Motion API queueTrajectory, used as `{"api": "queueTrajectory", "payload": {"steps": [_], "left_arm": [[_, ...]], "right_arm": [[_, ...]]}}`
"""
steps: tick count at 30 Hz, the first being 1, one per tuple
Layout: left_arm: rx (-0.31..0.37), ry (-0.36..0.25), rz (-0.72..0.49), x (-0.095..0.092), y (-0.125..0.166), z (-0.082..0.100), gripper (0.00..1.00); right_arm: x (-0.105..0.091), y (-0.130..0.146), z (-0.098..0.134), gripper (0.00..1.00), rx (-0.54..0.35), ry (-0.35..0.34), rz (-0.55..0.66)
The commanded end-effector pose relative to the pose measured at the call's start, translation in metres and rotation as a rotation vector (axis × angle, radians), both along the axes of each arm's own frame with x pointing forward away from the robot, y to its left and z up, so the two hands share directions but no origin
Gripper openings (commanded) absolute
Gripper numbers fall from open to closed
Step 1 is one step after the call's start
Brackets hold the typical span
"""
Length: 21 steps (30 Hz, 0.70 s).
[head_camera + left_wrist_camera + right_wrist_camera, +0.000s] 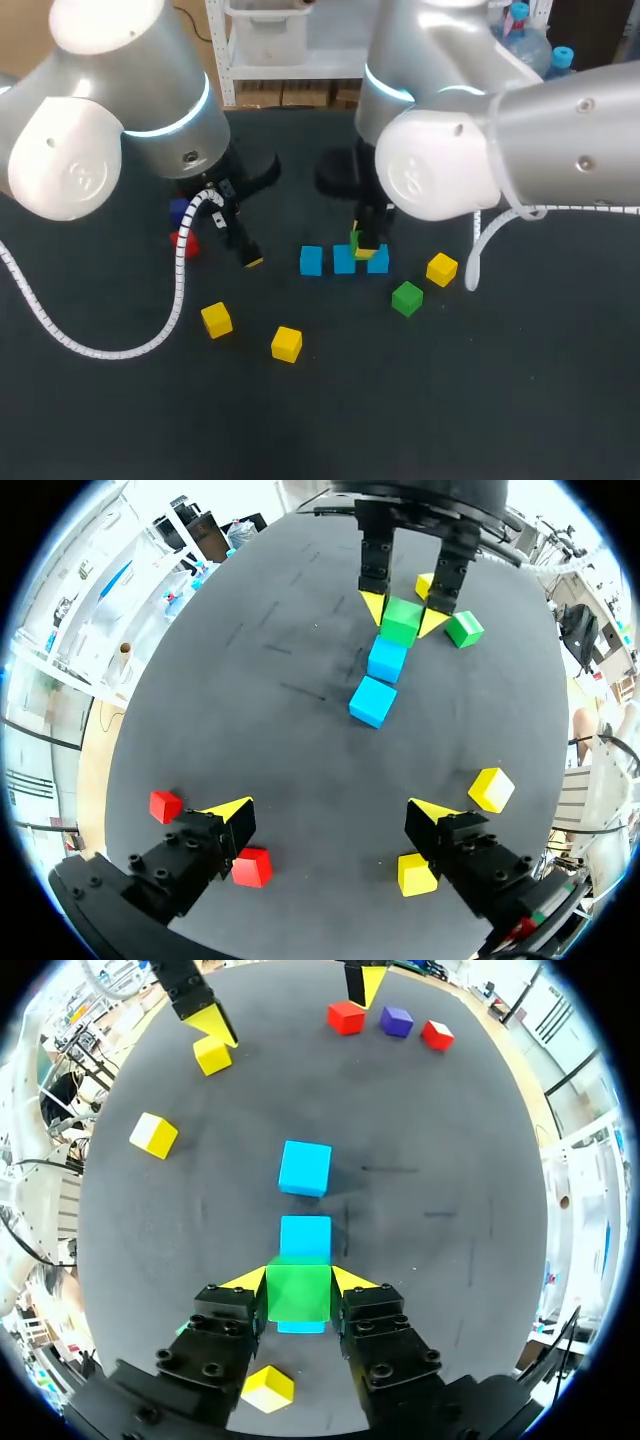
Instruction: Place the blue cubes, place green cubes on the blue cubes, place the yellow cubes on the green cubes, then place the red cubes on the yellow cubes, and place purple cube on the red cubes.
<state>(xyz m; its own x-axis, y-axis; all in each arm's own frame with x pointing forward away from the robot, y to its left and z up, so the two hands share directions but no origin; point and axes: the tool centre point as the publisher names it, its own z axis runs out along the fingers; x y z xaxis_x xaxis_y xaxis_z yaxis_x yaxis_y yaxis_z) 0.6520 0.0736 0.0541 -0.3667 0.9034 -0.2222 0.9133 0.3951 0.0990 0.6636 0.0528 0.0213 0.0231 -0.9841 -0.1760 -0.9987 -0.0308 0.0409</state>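
1. Right gripper [299, 1282]: fingers partly closed, clamped on opposite sides of the held green cube [298, 1298].
2. The held green cube sits above the gap between the middle and right blue cubes. Whether it touches them cannot be determined.
3. The middle blue cube [344, 259] and the left blue cube [311, 260] complete a row running leftwards on the table [330, 420], the middle one just beside the right one.
4. Left gripper [330, 810]: fingers wide apart, holding nothing, above the table's left part.
5. Two red cubes [251, 866] lie near one of its fingers and a yellow cube [416, 873] by the other.
6. The purple cube [180, 210] lies at far left, just beyond a red cube.
7. The loose green cube [407, 298] lies near and right of the row, with a second yellow cube [441, 268] just beyond it.
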Motion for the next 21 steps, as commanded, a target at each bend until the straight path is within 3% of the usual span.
{"api": "queueTrajectory", "payload": {"steps": [1,21], "left_arm": [[-0.003,0.001,-0.003,0.0003,0.0009,-0.0002,1.0],[-0.003,0.001,-0.003,0.0003,0.0009,-0.0002,1.0]], "right_arm": [[0.0022,0.0006,0.0005,0.0,-0.002,0.003,0.0],[0.0022,0.0003,-0.001,0.0,-0.002,0.006,0.0]]}}
